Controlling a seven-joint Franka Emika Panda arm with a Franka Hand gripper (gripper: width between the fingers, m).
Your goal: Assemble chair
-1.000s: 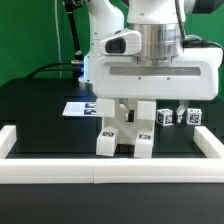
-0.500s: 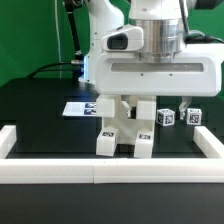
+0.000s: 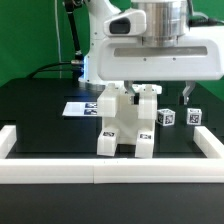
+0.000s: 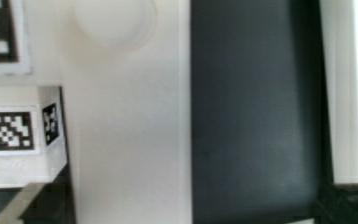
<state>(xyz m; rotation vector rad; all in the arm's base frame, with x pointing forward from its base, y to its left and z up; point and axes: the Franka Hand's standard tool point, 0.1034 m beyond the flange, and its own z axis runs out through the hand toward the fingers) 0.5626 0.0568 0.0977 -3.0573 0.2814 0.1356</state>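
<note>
Hand spread, gripping nothing, just above the chair. Chair lies tipped over on black worktop, near the front border rail. Two small tagged blocks sit on the exterior view's right of it

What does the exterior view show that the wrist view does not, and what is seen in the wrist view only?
Exterior view only: the partly built chair lying on the black table, the arm above it, the marker board, two small tagged blocks, the white border rail. Wrist view only: several marker tags on white parts, seen from very close. Both: white tagged plastic against the dark table.
</note>
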